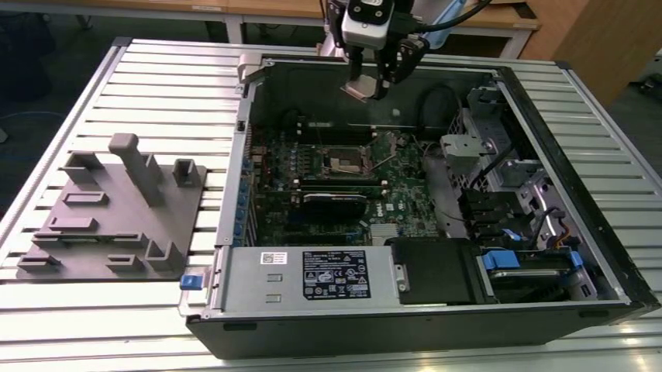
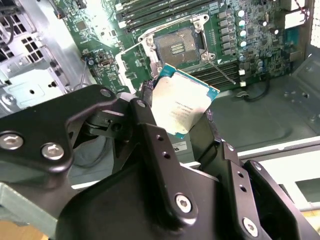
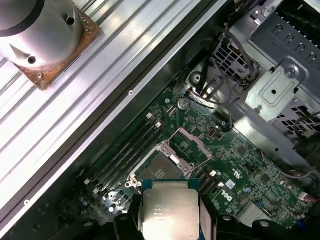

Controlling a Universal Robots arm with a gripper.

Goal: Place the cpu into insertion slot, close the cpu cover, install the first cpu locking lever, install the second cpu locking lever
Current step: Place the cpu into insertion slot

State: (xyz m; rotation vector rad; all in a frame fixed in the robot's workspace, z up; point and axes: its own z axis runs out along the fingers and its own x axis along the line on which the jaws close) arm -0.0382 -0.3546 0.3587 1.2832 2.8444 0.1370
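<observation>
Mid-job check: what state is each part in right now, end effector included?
end effector: shut on the cpu.
cpu: gripped by its edges, in the air, not seated.
insertion slot: empty, uncovered.
cpu cover: swung open.
computer case: lying on its side, open.

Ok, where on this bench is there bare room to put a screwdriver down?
Bare slatted table lies behind the grey fixture, on the exterior view's left of the computer case, and in a strip in front of the fixture. Inside the case it is crowded with motherboard and cables, the gripper holding the cpu above.
</observation>
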